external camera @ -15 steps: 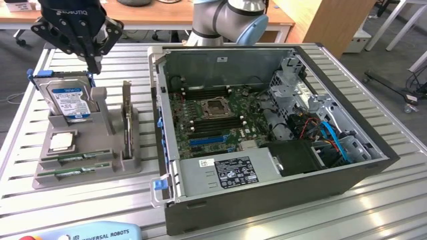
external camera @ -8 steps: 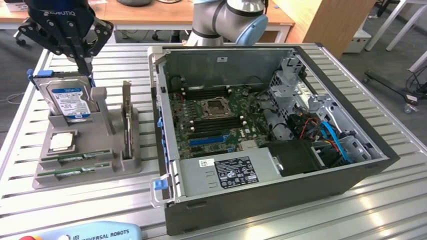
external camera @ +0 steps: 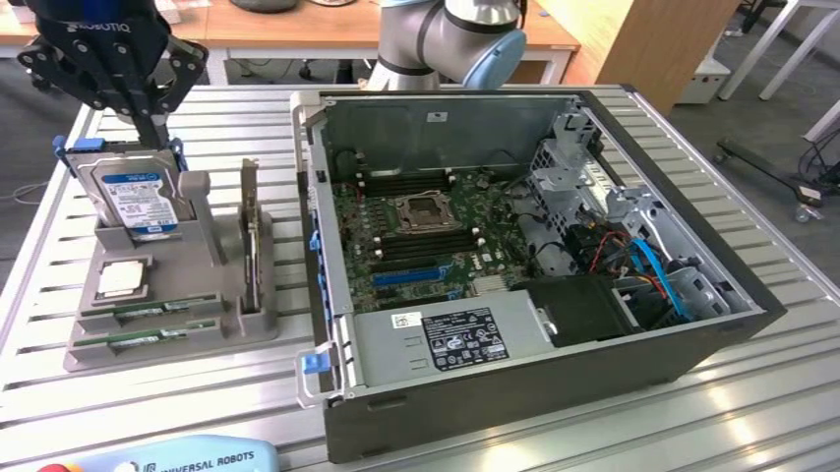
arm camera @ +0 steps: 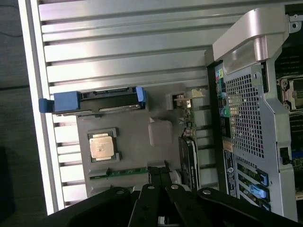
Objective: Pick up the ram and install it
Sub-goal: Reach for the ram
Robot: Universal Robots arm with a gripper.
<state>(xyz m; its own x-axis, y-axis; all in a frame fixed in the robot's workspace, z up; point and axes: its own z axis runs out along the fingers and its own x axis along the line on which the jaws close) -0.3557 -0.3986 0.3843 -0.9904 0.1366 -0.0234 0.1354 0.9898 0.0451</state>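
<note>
Two ram sticks (external camera: 160,313) lie as thin green strips in the front slots of a grey holder (external camera: 197,339) on the table, at the exterior view's left. In the wrist view one ram stick (arm camera: 125,171) shows as a green strip beside the fingertips. My black gripper (external camera: 157,130) hangs above the holder, over the upright hard drive (external camera: 132,197). Its jaws are shut with nothing between them, and in the wrist view the gripper (arm camera: 158,174) closes to a point above the holder.
The holder also carries a square silver processor (external camera: 121,278) and an upright expansion card (external camera: 250,226). An open computer case (external camera: 683,324) with its motherboard (external camera: 420,226) fills the exterior view's right. A teach pendant (external camera: 157,457) lies at the front edge.
</note>
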